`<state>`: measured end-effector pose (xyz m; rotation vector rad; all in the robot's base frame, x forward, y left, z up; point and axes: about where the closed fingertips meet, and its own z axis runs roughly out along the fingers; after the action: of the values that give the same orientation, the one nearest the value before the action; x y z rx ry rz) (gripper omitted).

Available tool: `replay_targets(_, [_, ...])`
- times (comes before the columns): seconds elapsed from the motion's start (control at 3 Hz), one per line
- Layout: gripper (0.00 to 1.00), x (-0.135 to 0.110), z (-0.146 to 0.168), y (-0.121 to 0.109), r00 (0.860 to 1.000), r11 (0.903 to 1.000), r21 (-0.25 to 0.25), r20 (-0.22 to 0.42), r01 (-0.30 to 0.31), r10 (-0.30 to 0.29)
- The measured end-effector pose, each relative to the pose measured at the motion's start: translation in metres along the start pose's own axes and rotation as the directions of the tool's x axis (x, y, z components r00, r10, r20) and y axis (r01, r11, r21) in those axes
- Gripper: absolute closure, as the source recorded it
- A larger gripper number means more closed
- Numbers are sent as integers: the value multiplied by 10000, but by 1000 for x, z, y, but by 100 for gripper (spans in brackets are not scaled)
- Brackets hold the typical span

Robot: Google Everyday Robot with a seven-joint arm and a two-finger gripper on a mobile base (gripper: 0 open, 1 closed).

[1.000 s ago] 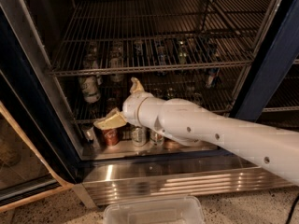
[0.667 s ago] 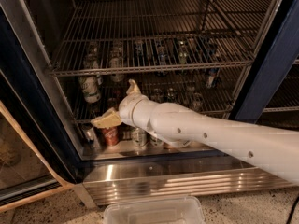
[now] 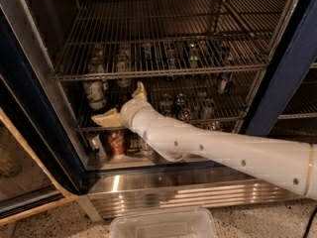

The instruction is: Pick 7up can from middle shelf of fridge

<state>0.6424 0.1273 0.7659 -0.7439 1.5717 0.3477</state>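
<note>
- My gripper [image 3: 118, 101], just above the middle shelf [image 3: 213, 119], has two cream-yellow fingers [image 3: 106, 118], spread apart;
- my arm [image 3: 223, 155] is a smooth white tube dotted with small dark screws [image 3: 200, 147];
- a thin tan band [image 3: 311, 170] rings it.

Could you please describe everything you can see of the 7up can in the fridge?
The 7up can is small, whitish-silver with a green label, apparently metal. It stands upright at the left end of the middle shelf, just under the rack above. The open gripper is just to its right in the picture, not clearly touching it.
</note>
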Motion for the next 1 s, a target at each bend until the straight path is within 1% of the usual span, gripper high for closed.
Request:
replay_targets(0.33, [0,-15,14,-47,9995,9964,819,240,-237,218])
replay_targets(1.0, [0,-11,33,-37,9989,9938,1018,182,-438,422])
